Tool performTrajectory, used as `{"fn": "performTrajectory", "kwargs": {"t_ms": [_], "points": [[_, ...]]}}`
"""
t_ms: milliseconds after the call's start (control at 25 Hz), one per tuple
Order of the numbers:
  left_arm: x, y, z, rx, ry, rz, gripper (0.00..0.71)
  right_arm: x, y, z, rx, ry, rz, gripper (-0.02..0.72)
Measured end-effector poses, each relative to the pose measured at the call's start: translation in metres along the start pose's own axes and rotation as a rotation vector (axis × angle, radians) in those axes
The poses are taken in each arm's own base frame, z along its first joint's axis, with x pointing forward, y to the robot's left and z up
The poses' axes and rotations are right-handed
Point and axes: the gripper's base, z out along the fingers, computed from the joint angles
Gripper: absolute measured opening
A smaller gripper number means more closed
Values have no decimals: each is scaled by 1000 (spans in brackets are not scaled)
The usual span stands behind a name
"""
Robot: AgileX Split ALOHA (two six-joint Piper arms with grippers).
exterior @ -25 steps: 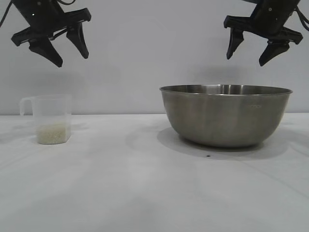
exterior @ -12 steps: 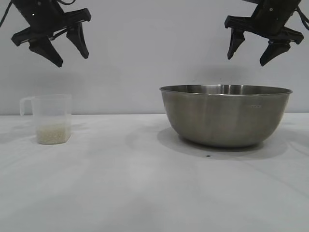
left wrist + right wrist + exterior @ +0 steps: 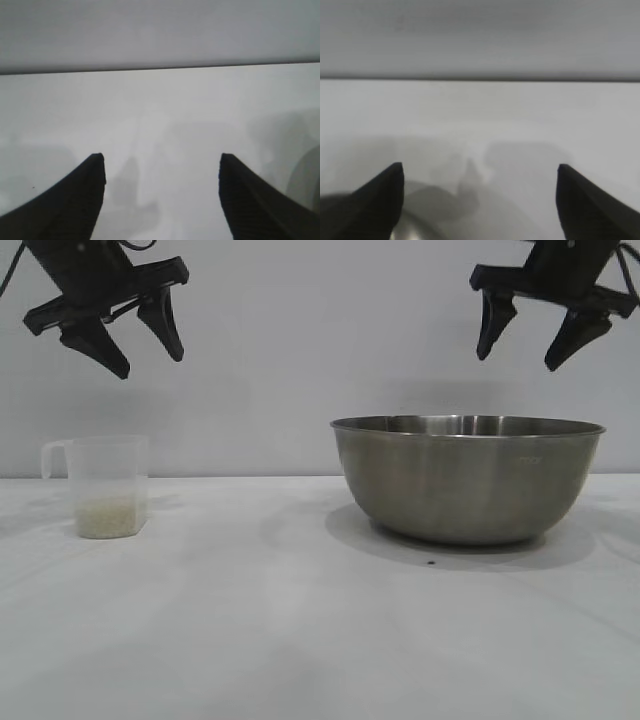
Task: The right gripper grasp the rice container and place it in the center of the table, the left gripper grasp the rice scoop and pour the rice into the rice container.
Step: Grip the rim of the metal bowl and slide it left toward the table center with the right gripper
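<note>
Right gripper is tipping its fingers more steeply downward and lifting a touch versus a second ago; left gripper, cup and bowl are not shifting. Both claws are hanging with fingers spread wide, gripping nothing. Rice container is sitting on the table toward the right side, directly under the right gripper, well below its tips. Rice scoop is standing upright at the left with rice lying in its bottom, below the left gripper and apart from it. Step in hand looks like the right arm lining up for the bowl grasp, nothing grabbed yet. Next move is calling for a descent onto the thin rim, one finger inside and one outside, then closing and dragging the bowl toward center.
</note>
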Motion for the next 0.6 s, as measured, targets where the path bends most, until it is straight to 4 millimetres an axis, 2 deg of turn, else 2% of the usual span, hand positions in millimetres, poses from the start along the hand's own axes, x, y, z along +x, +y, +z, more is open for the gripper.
{"fn": "performTrajectory", "kwargs": {"t_ms": [160,320,600], "points": [[0,0,0,0,0,0,465,10,2,-1,-16,117,2,567],[0,0,0,0,0,0,465,11,0,-2,-1,131,8,567],[0,0,0,0,0,0,465,16,-9,33,9,211,27,567]]}}
